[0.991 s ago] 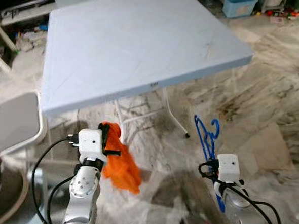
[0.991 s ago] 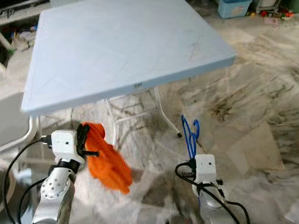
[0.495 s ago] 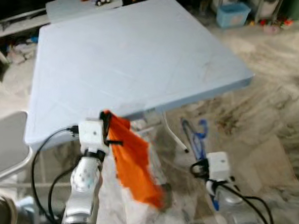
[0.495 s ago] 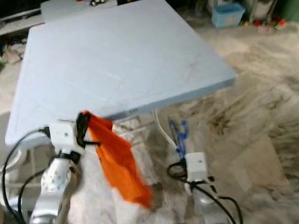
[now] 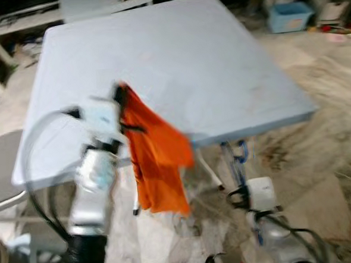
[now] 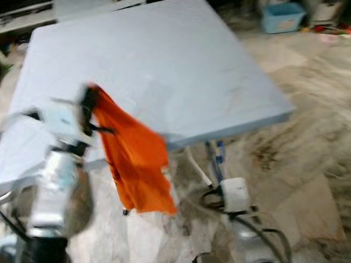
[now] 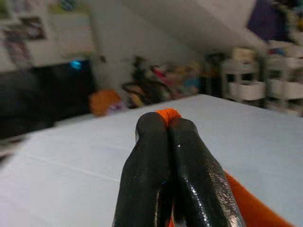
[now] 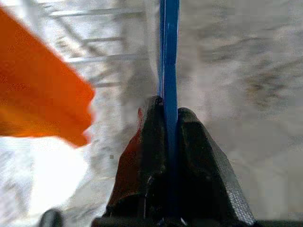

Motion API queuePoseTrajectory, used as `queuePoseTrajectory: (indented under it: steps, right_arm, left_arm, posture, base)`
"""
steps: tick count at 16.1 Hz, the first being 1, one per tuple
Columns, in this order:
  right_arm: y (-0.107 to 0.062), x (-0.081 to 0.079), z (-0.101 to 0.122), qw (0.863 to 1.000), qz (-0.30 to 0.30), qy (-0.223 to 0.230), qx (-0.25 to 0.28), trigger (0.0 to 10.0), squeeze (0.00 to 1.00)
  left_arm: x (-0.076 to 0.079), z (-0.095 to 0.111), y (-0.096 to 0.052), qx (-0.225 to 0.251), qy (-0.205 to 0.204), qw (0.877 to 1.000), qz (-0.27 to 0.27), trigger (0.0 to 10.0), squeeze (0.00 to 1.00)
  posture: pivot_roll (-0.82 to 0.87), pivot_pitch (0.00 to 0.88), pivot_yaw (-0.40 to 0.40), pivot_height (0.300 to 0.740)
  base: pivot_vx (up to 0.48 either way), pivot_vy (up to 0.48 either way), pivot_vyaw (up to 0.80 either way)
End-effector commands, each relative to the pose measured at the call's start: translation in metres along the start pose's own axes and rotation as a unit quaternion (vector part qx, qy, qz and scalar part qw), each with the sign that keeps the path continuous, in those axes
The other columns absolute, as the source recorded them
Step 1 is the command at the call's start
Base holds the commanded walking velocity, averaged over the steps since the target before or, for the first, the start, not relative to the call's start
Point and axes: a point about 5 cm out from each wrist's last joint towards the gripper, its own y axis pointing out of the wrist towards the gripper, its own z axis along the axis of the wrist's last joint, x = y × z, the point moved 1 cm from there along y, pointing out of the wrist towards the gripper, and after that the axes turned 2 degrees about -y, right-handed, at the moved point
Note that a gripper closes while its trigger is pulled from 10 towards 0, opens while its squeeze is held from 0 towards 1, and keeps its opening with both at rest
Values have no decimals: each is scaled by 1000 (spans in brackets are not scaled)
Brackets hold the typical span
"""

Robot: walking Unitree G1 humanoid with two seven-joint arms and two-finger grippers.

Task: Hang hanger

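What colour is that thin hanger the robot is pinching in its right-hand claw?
Blue. The thin plastic hanger shows best in the right wrist view.

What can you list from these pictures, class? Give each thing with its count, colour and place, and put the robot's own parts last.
Table: one, pale blue, straight ahead of the robot.
Cloth: one, orange, hanging from the left gripper in front of the table's near edge.
Hanger: one, blue, held upright in the right gripper, below the table's near edge.
Storage bin: one, light blue, on the floor beyond the table's far right corner.
Seat: one, grey, to the left of the table.
Floor: marbled grey and beige, around the table.
Left gripper: one, black fingers, raised at the table's near edge, shut on the cloth.
Right gripper: one, black fingers, low by the table, shut on the hanger.
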Motion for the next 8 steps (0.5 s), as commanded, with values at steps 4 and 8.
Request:
queuePoseTrajectory:
  steps: [4, 8]
  right_arm:
    - [-5, 3, -13, 1000, -3, -11, -17, 10000, 0]
    - [-8, 7, -15, 1000, -6, -17, -20, 10000, 0]
  left_arm:
    - [-28, 10, 27, 9, 86, 996, 7, 10000, 0]
    - [-55, -11, 64, -87, 153, 984, -4, 10000, 0]
  posture:
    - [-142, 200, 68, 740]
    - [-151, 218, 61, 740]
  base:
    - [0, 0, 0]
    - [0, 0, 0]
